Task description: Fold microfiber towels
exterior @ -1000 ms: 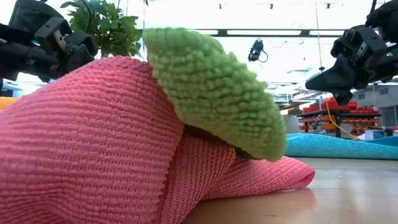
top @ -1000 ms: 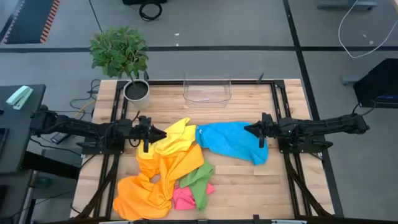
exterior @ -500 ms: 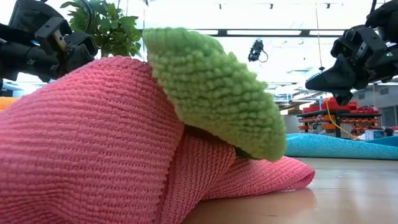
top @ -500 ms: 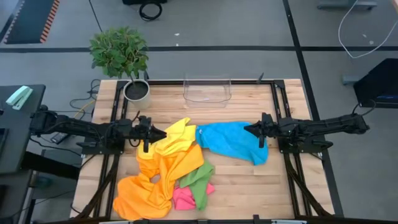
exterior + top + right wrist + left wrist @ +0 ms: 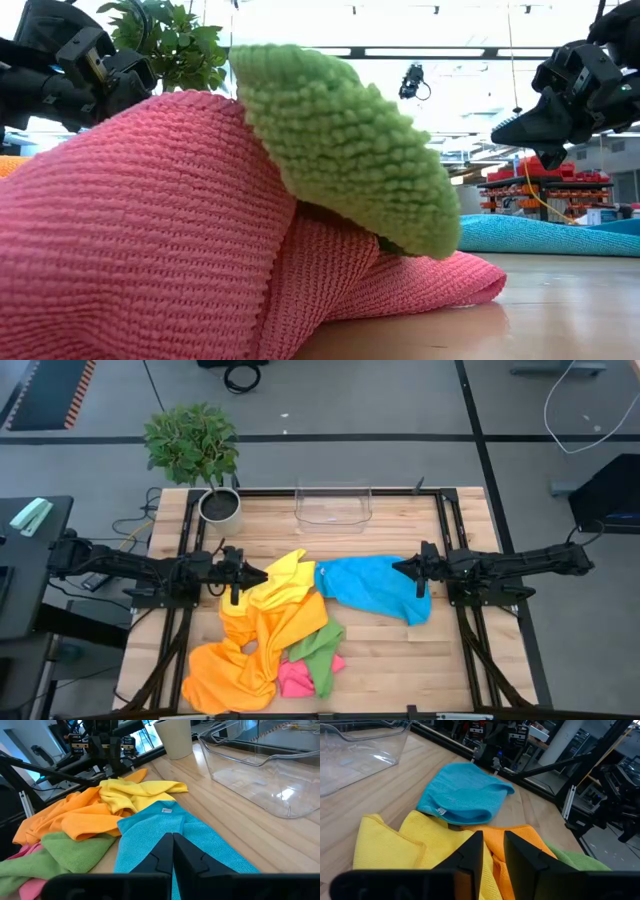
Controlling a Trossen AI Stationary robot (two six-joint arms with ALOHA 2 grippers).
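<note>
Towels look soft and floppy, best pinched at a corner; right fingers are closed on nothing, left fingers a little apart, empty.

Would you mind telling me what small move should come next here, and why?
Probably lower the right gripper onto the blue towel and open it to pinch an edge: it hovers shut above that towel, which lies fairly flat at the edge of the heap, so it seems easiest to fold first.
</note>
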